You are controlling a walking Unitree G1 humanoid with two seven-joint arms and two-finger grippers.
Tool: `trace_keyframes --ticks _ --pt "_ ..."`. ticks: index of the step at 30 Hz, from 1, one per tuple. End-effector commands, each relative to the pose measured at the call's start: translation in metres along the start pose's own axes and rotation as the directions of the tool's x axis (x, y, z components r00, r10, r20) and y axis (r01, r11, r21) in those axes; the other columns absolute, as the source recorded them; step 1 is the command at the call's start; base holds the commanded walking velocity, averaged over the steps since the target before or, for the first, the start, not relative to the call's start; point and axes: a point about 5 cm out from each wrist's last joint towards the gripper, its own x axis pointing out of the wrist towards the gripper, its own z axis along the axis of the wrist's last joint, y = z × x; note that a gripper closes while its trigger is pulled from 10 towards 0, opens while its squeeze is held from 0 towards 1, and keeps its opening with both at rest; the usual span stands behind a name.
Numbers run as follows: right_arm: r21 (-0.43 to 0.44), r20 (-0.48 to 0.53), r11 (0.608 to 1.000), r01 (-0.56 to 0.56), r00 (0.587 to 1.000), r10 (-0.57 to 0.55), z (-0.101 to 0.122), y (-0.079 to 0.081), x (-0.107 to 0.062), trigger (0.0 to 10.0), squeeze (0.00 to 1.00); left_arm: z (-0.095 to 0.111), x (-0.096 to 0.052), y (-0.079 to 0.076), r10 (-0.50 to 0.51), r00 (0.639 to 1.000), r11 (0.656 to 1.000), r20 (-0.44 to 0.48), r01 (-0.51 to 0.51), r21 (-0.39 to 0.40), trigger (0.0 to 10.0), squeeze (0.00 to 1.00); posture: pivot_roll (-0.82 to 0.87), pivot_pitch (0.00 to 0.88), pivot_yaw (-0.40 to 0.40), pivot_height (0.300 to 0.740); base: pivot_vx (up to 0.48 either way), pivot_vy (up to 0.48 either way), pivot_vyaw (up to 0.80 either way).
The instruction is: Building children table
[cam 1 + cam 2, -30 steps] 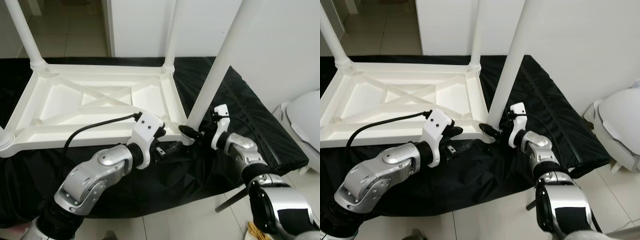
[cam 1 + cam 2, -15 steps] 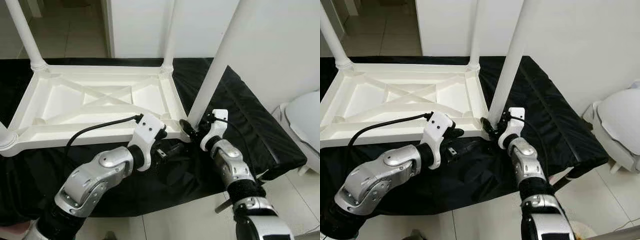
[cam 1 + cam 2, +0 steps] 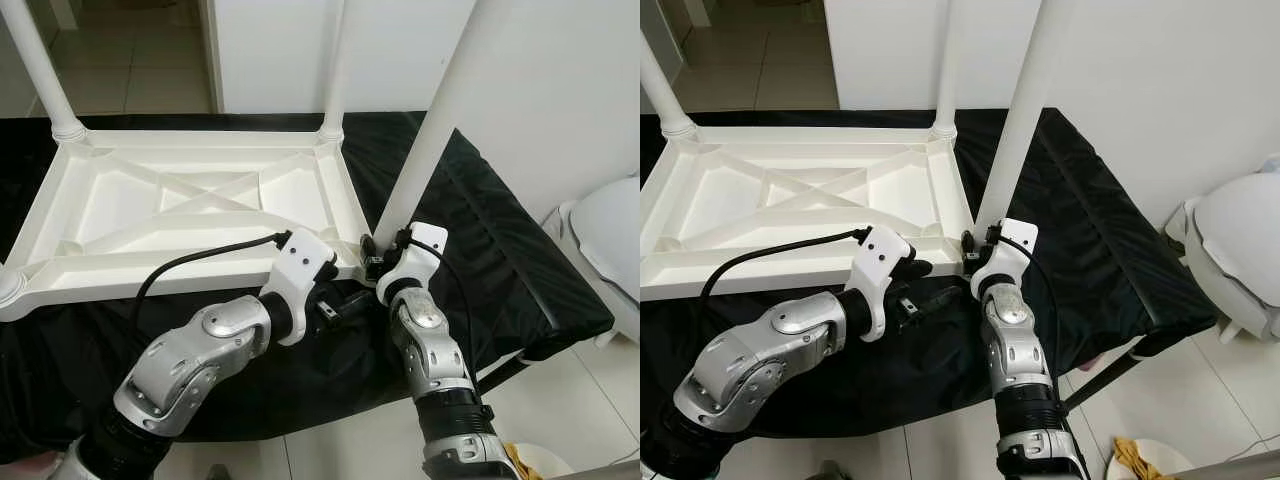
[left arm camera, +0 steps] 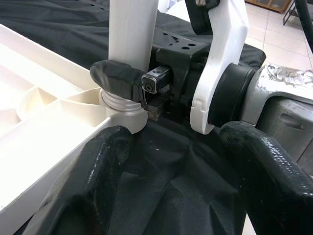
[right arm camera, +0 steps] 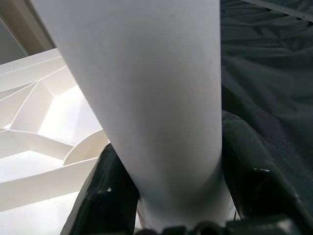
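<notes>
– Where was the table (image 3: pixel 190 200)?
– Upside down on the black cloth (image 3: pixel 480 240). Right hand (image 3: pixel 372 262) clamped the near-right leg (image 3: pixel 430 150) at its socket.
– Left hand (image 3: pixel 335 305)?
– Spread open, just near of that corner, empty.

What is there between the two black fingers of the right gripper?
The white table leg, low near its threaded base. In the right wrist view the right gripper has one finger on each side of it, pressed against it.

The right gripper (image 3: pixel 974 245) now sits closer in, its fingers (image 5: pixel 110 196) clamped around the leg (image 3: pixel 430 150) base. The right forearm (image 3: pixel 1012 350) swings in beneath it, nearly upright.
</notes>
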Motion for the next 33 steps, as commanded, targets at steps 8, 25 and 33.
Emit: trace_keyframes --ticks 8,25,33 --pt "-0.027 -0.119 0.999 0.018 0.993 -0.021 -0.015 -0.006 -0.009 10.0 0.0 -0.002 -0.001 -0.008 -0.108 0.994 0.994 -0.004 0.108 -0.003 10.0 0.0 0.02 0.022 -0.101 0.74 0.0 0.0 0.0" --pt "0.005 0.01 0.951 -0.31 0.951 0.31 0.009 -0.041 0.004 10.0 1.0 -0.001 0.0 -0.005 -0.101 0.995 0.995 -0.003 0.101 0.004 10.0 0.0 0.02 0.013 -0.099 0.74 0.0 0.0 0.0" --pt "-0.114 -0.087 0.831 -0.544 0.839 0.537 0.009 -0.063 0.018 10.0 0.0 0.002 0.0 -0.001 -0.095 0.995 0.995 -0.001 0.095 0.012 10.0 0.0 0.01 0.022 -0.074 0.74 0.0 0.0 0.0"
